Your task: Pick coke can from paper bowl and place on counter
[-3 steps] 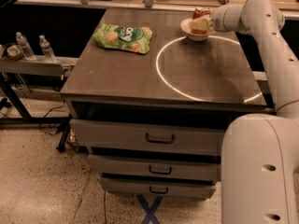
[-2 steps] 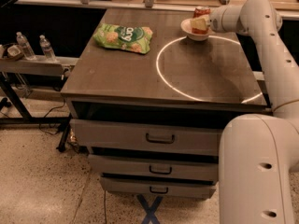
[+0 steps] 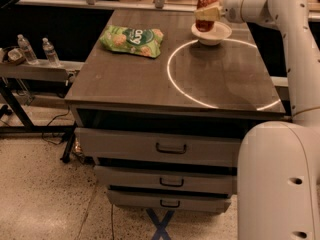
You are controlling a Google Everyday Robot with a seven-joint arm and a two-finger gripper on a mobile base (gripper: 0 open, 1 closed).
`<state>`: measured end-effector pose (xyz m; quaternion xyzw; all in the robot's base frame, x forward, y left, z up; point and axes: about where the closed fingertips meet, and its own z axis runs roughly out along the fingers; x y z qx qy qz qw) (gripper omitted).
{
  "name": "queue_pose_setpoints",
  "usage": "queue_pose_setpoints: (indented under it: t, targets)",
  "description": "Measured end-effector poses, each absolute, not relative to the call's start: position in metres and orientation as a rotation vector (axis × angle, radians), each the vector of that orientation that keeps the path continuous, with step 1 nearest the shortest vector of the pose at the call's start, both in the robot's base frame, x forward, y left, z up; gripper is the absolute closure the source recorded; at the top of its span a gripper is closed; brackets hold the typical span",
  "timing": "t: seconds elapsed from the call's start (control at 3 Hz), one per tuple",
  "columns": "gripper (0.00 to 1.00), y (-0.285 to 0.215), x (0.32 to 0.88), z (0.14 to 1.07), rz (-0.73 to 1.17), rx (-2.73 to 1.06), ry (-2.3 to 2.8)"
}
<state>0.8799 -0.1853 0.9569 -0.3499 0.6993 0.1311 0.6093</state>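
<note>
Red can point(image 3: 206, 0), upright above the white bowl point(image 3: 223, 33) at the counter's point(image 3: 125, 79) far right; the end effector point(image 3: 207, 13) clasps its middle.

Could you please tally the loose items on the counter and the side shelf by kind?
coke can: 1, clasped by the gripper at the paper bowl
paper bowl: 1
green snack bag: 1
water bottles: 2
Total: 5

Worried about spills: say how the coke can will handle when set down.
The coke can, in the gripper over the paper bowl, looks rigid, so it should hold shape. Tall and narrow, it may tip if set tilted. The glossy counter might let it slide.
</note>
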Motion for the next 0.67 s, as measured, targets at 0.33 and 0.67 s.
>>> queue_pose_setpoints:
  t: [0.33, 0.67]
  targets:
    - [1.0, -0.178, 0.847, 0.999, 0.332, -0.899, 1.503]
    - [1.0, -0.182, 0.816, 1.028, 0.355, -0.951, 1.445]
